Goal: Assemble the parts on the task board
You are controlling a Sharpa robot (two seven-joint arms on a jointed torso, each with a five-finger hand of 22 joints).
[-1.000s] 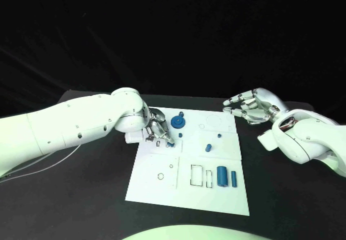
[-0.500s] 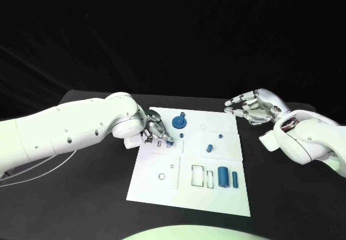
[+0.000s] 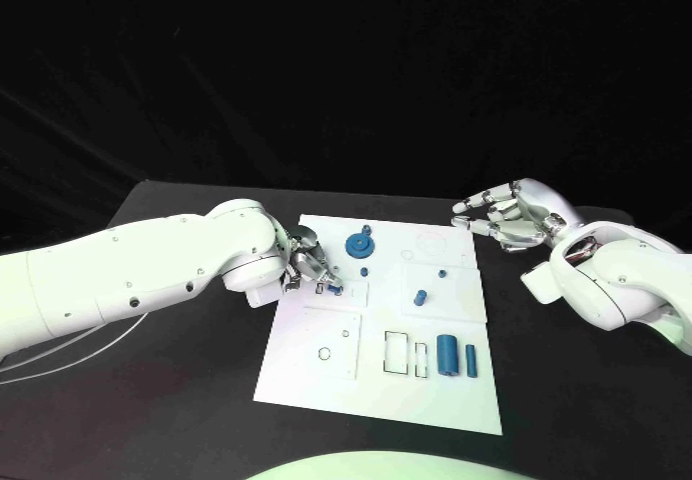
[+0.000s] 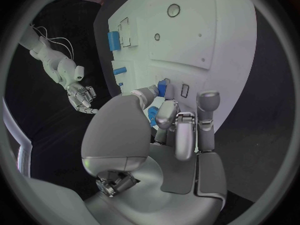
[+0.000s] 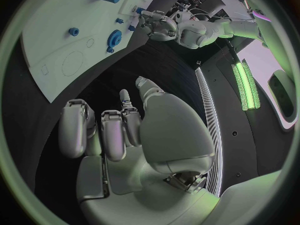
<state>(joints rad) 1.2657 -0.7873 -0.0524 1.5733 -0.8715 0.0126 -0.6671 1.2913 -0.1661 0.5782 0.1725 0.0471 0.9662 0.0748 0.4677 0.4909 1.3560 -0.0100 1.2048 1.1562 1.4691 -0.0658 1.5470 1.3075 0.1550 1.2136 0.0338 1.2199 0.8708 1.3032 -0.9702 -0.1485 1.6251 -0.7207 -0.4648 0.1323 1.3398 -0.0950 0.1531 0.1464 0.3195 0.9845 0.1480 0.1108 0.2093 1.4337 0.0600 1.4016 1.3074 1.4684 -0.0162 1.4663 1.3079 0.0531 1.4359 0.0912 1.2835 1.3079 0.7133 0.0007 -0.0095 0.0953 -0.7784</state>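
Pinching a blue part: left robot hand, wrist-view detail.

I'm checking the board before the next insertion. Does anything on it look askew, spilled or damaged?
Nothing stands out. The task board lies flat on the table, its blue parts sit neatly on it, and the left hand pinches a small blue piece at a slot. The right hand hovers beside the board, holding nothing.

A white flat task board with thin dark outlines carries small blue plastic parts, apparently plain, on a black desk.
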